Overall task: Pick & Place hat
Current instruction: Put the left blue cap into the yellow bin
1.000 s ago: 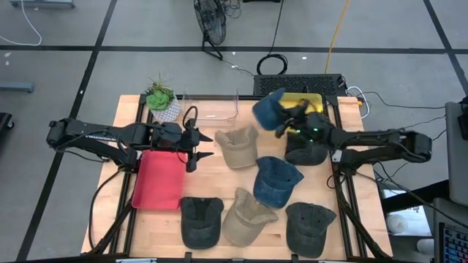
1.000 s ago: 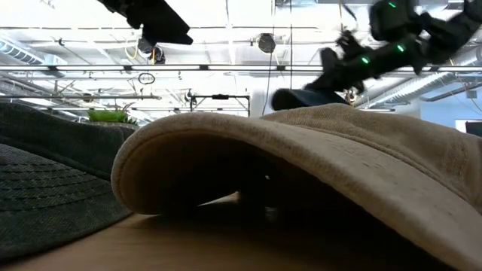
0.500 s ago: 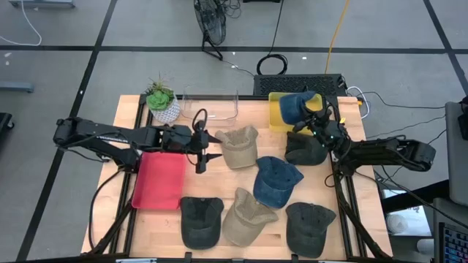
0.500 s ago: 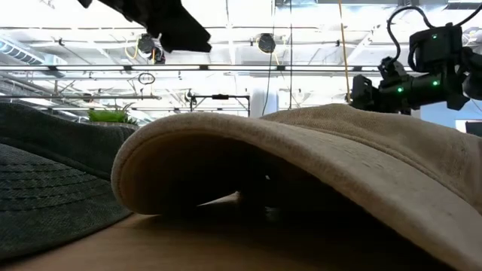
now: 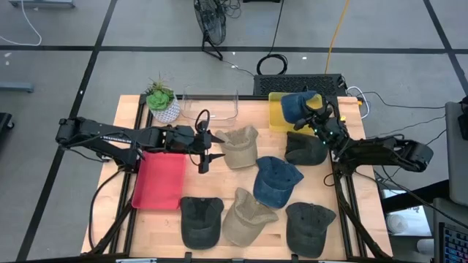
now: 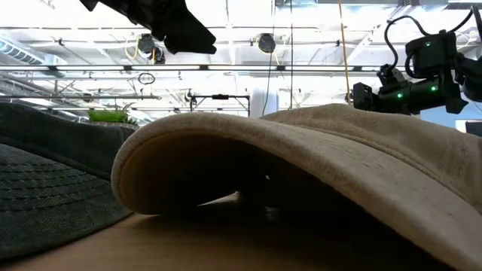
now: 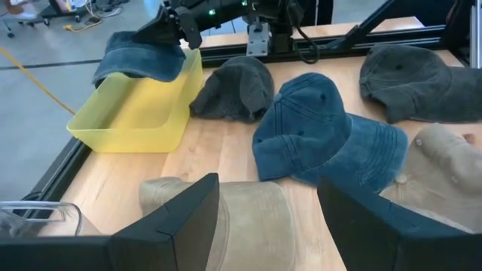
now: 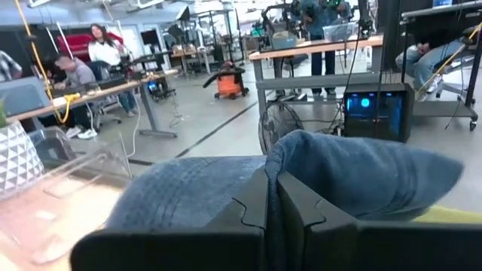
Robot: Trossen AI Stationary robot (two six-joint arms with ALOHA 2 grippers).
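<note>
A blue denim hat (image 5: 295,106) hangs over the yellow bin (image 5: 276,119) at the table's far right. It is held in my right gripper (image 5: 316,121), which is shut on it; the left wrist view shows this hat (image 7: 139,56) above the bin's far corner (image 7: 143,113). My left gripper (image 5: 205,148) is open and hovers just left of a tan hat (image 5: 238,146), which lies on its brim and crown near the table's middle. In the left wrist view the open fingers (image 7: 267,188) stand over that tan hat (image 7: 248,222). My right gripper (image 8: 271,205) pinches a fold of the blue hat's cloth (image 8: 271,162) between its two fingers, between the flat brim side and the bulging crown. It comes slanting from the table's right. The hat is lifted over the yellow bin; whether it touches the rim I cannot tell.
Several more hats lie on the table: dark grey (image 5: 306,150), blue (image 5: 276,180), tan (image 5: 247,217), two dark ones (image 5: 201,220) (image 5: 309,228). A red tray (image 5: 159,180) sits under the left arm. A potted plant (image 5: 162,102) and a clear bin (image 5: 212,106) stand at the far edge.
My right gripper has carried the blue hat from above the table's far middle toward the right, over the yellow bin, then nearly stopped. My left gripper has moved a little to the right, toward the tan hat, still open.
</note>
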